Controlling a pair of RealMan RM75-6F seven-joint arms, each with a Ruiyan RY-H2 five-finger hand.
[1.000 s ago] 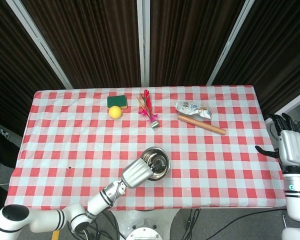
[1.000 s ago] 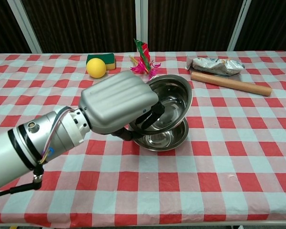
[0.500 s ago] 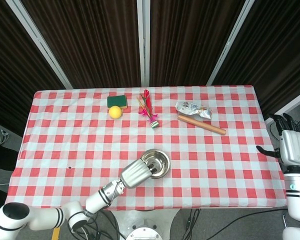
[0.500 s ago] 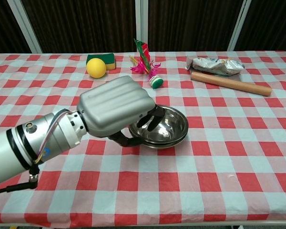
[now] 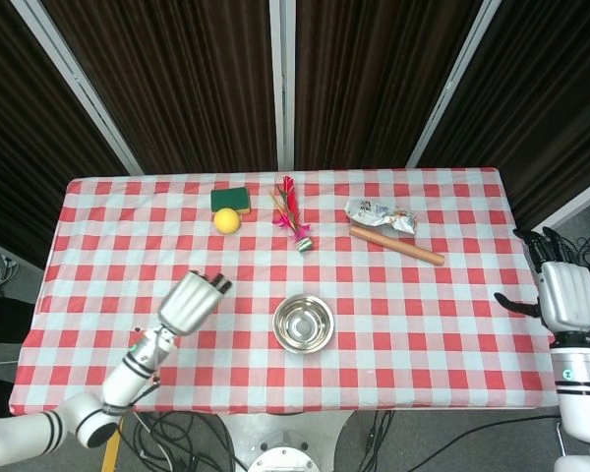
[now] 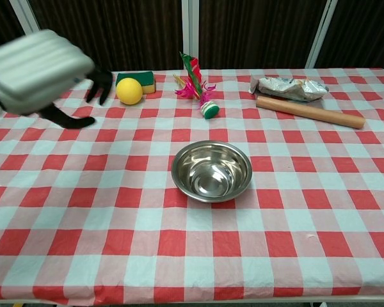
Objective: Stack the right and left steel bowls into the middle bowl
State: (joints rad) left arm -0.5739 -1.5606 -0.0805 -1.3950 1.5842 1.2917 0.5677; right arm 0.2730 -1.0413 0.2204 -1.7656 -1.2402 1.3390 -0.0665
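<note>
Bowl stack mid-table; L hand clear.

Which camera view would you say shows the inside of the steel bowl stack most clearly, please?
The chest view: the steel bowl stack is large and close there, its rim and shiny inside plain. The head view shows it small, from above, near the table's front edge.

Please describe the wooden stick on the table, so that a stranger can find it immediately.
On the checked tablecloth, look at the far right part. The wooden stick lies there at a slant, just in front of a crumpled wrapper. It is the only long, plain tan thing.
</note>
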